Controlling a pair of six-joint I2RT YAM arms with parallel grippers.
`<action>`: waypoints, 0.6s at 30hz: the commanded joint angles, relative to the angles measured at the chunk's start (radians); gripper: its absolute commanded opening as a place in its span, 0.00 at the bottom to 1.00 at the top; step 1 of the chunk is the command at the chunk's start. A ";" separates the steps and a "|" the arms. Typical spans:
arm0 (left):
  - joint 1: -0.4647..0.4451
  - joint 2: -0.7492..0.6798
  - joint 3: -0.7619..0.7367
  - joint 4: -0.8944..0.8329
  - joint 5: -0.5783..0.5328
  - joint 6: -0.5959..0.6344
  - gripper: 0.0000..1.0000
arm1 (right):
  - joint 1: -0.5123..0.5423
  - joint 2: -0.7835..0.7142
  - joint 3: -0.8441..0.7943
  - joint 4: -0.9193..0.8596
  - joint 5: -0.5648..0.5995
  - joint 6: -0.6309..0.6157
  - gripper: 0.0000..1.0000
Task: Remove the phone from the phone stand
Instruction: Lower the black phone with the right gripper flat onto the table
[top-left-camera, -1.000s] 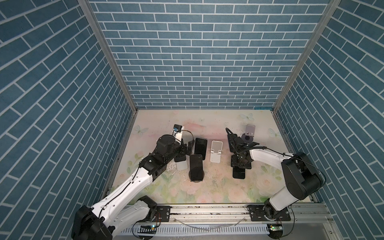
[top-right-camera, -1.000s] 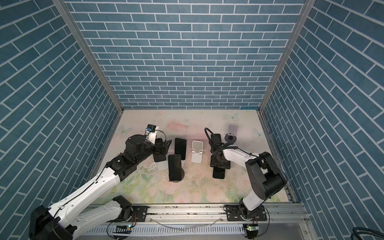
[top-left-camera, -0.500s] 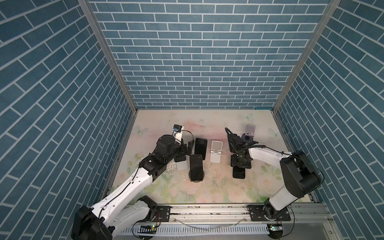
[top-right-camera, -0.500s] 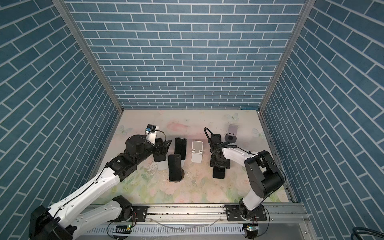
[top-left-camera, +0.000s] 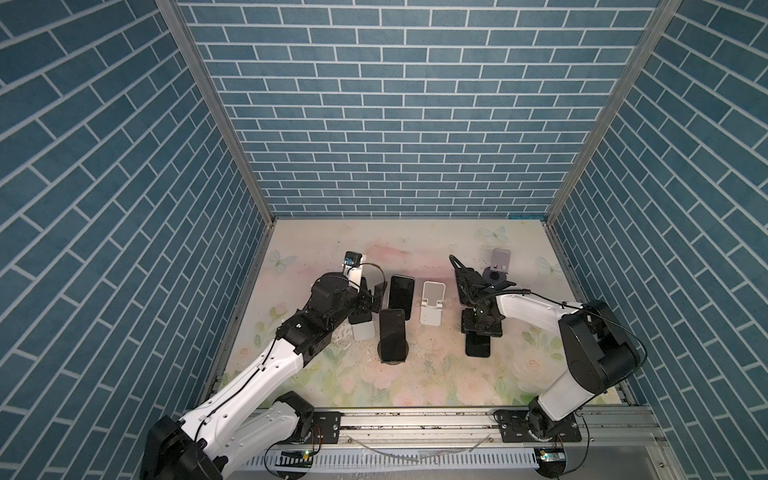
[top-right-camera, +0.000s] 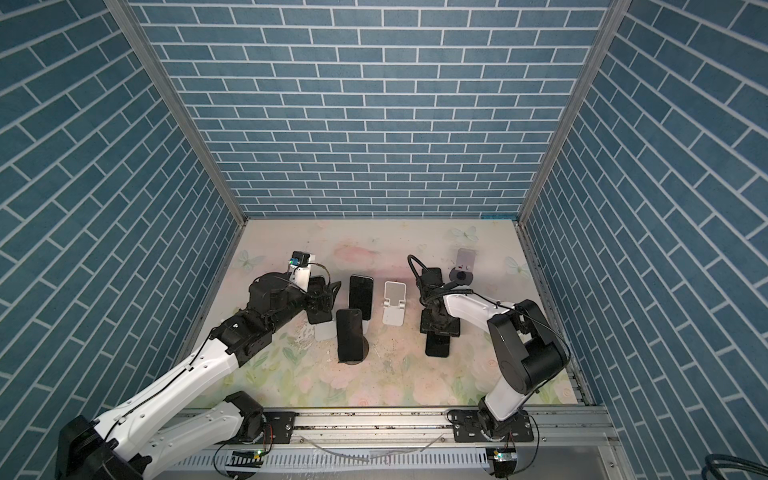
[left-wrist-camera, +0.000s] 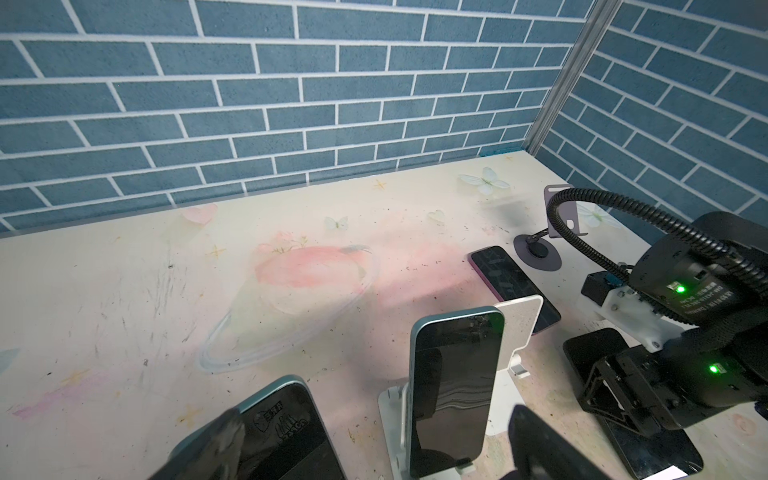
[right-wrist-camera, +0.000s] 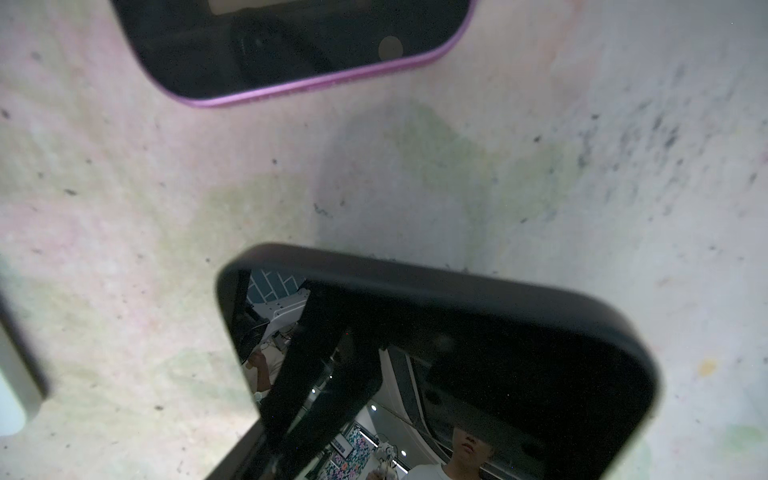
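The left gripper (top-left-camera: 370, 296) has its fingers (left-wrist-camera: 540, 444) spread wide above a phone (top-left-camera: 360, 313) that leans on its white stand (top-left-camera: 362, 332), at nine o'clock from the middle of the table (top-left-camera: 332, 249). At four o'clock, the right gripper (top-left-camera: 481, 327) sits over a black phone (top-left-camera: 478, 352) lying flat. I cannot tell whether it pinches that phone.
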 joint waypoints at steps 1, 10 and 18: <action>0.004 -0.009 -0.011 0.012 -0.007 0.008 1.00 | 0.006 0.060 -0.041 -0.045 0.032 -0.016 0.50; 0.004 -0.011 -0.008 0.009 -0.007 0.008 1.00 | 0.008 0.073 -0.044 -0.035 0.024 -0.029 0.56; 0.004 -0.008 0.003 0.003 -0.009 0.014 1.00 | 0.008 0.073 -0.042 -0.030 0.019 -0.036 0.61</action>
